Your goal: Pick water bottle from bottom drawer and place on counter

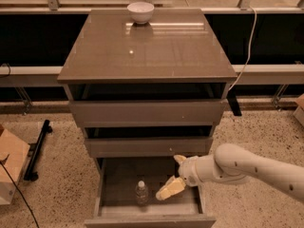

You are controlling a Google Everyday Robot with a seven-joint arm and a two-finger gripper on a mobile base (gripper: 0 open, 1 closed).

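The water bottle [141, 192], small and clear with a white cap, stands upright on the floor of the bottom drawer [118, 182], which is pulled open. My gripper [175, 175] is open and empty, reaching from the right over the drawer's right half. Its lower finger [170, 189] is just right of the bottle and apart from it. The glossy grey-brown counter [147, 51] tops the cabinet above.
A white bowl [140, 12] sits at the counter's back edge. The two upper drawers [147, 113] are each pulled out a little. A cardboard box [9, 167] and a black stand [38, 148] are on the floor at the left. A cable [247, 51] hangs at the right.
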